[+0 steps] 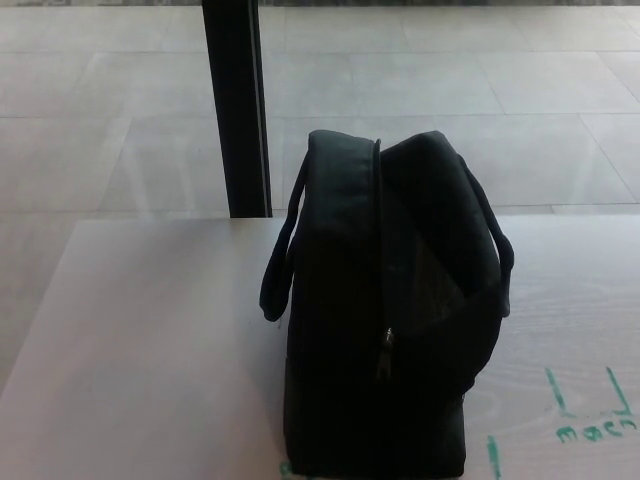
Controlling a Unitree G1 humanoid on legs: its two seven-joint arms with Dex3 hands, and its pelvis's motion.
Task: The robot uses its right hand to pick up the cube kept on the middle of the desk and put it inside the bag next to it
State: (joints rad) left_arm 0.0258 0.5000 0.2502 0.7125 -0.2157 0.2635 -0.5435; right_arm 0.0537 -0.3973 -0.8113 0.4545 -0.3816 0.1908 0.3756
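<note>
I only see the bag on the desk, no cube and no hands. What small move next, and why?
Probably tilt the head down or to the side to look for the cube. The bag fills the near middle of the desk, no cube shows on either side of it, and neither hand is in view, so reaching now would be blind.

Pale floor tiles (450, 80) are catching soft daylight. A black post (236, 105) is standing behind the light wooden desk (140, 340).
</note>
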